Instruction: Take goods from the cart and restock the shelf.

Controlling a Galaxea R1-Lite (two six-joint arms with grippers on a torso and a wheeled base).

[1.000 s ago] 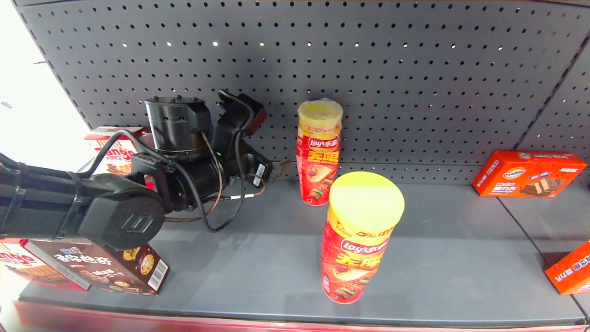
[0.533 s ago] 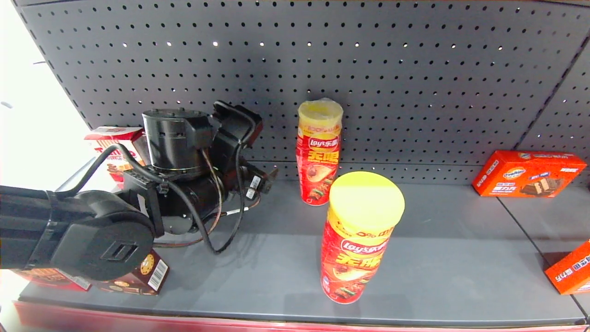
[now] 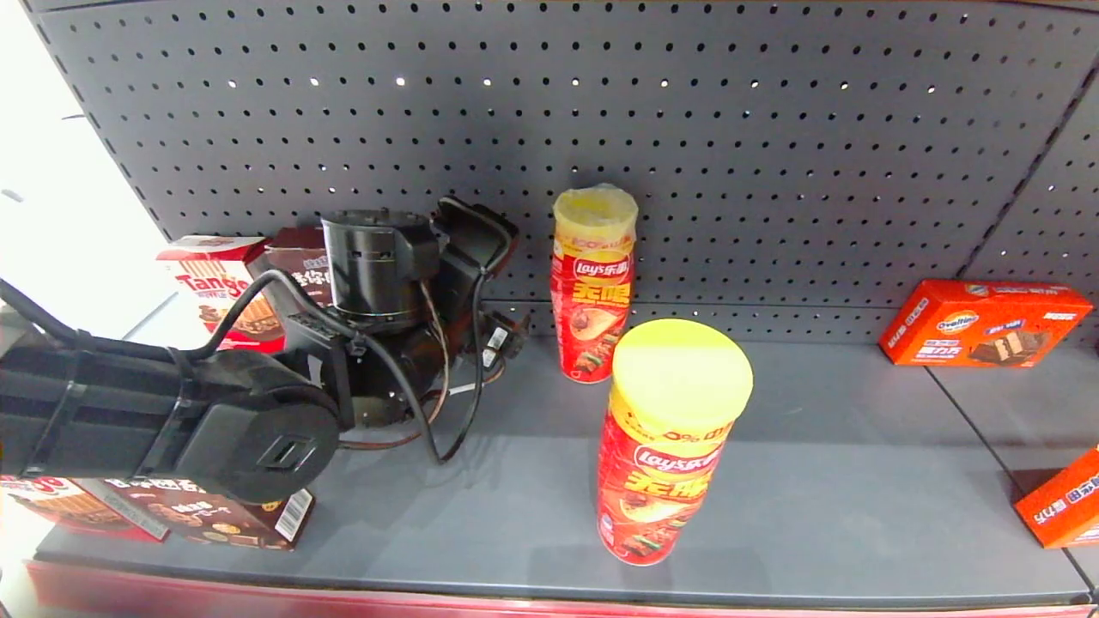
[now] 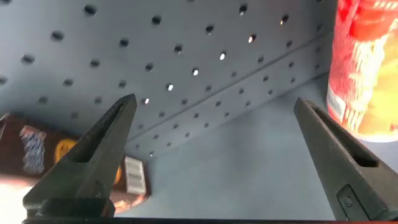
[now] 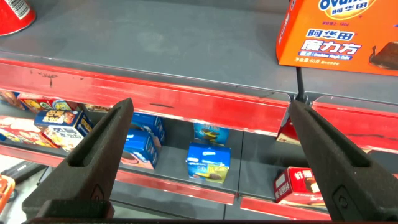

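Grey shelf (image 3: 816, 481), rear chip can (image 3: 592, 283), front chip can (image 3: 670, 446), left hand (image 4: 212, 102) splayed

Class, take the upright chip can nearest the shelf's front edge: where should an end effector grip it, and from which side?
Likely mid-height on the round body of the front can, coming level from the open front of the shelf; it stands upright, with the second can behind.
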